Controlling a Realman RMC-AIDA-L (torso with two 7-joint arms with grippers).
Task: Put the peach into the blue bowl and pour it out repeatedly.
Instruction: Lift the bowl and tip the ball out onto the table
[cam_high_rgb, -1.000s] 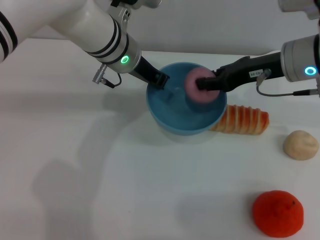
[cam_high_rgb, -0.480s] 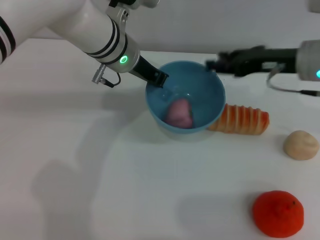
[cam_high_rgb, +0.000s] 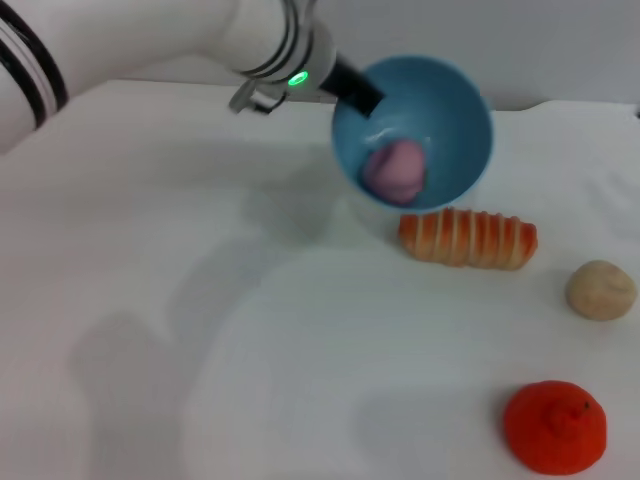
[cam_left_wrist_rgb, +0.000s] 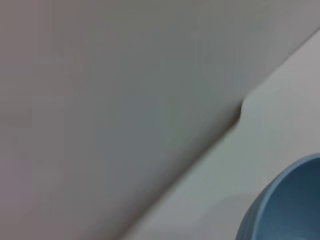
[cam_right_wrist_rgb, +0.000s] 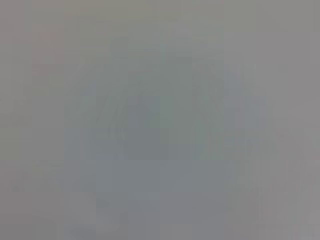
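The blue bowl (cam_high_rgb: 440, 110) is lifted off the table and tilted toward me, at the back centre of the head view. My left gripper (cam_high_rgb: 358, 95) is shut on its left rim. The pink-mauve peach (cam_high_rgb: 395, 168) lies inside the bowl against its lower wall. A curved piece of the bowl's rim (cam_left_wrist_rgb: 285, 205) shows in the left wrist view, with the white table's edge behind it. My right gripper is out of every view; the right wrist view shows only flat grey.
A ridged orange-and-cream bread-like piece (cam_high_rgb: 468, 237) lies just below the bowl. A beige lump (cam_high_rgb: 600, 290) sits at the right edge. An orange-red bumpy fruit (cam_high_rgb: 554, 427) is at the front right. The white table (cam_high_rgb: 200, 330) spreads to the left and front.
The right gripper dropped the peach into the bowl and withdrew out of view. The left gripper has since lifted the bowl up and to the right, tilting it.
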